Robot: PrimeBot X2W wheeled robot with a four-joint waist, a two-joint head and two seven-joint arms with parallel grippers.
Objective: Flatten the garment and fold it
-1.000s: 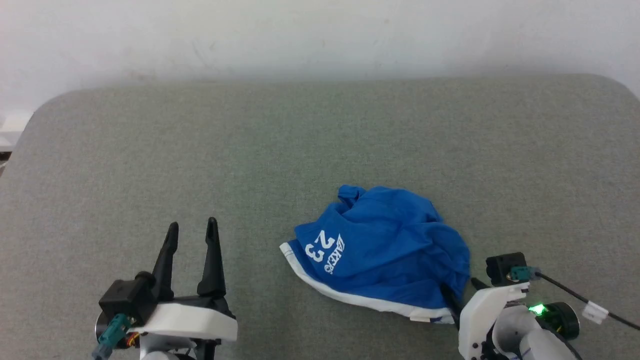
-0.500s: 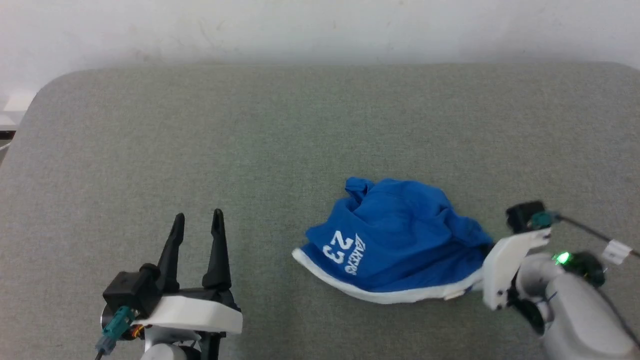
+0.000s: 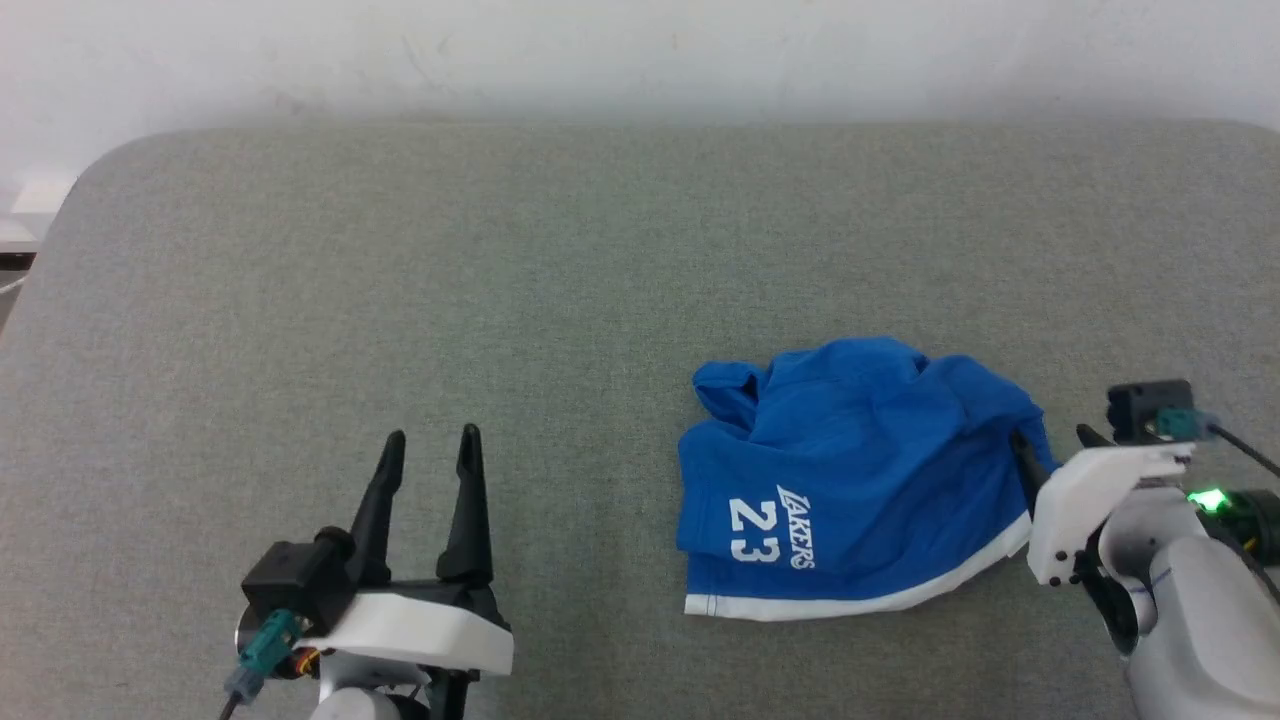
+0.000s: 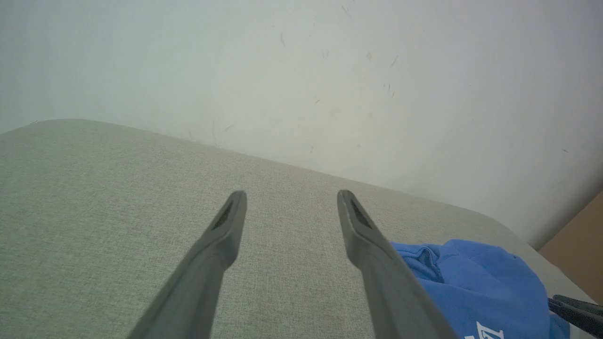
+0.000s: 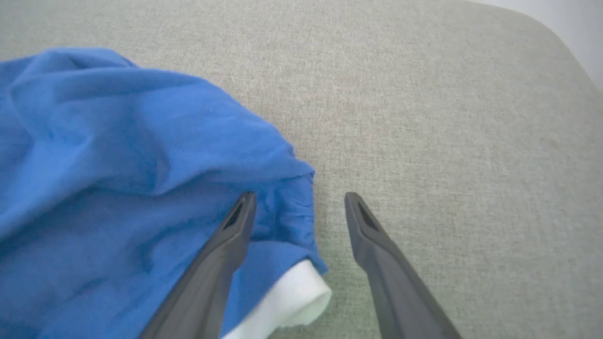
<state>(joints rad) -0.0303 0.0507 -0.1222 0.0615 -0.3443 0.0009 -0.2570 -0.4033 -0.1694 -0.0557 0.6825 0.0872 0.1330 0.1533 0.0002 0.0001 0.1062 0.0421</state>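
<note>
garment (image 3: 850, 470) lay crumpled right of bench (image 3: 400, 250) centre, toward front edge | right gripper (image 3: 1050, 438) jaws apart astride its right hem, holding nothing | left gripper (image 3: 432, 435) jaws apart, empty, over front-left area

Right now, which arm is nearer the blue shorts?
Right. The right gripper, jaws open, sits at the shorts' right edge; the left gripper stands apart on their left.

Shorts (image 3: 860, 470): white "23" printed on the blue fabric above the white hem. White "LAKERS" just right of it, slanted. Left wrist view: lettering fragment, illegible.
</note>
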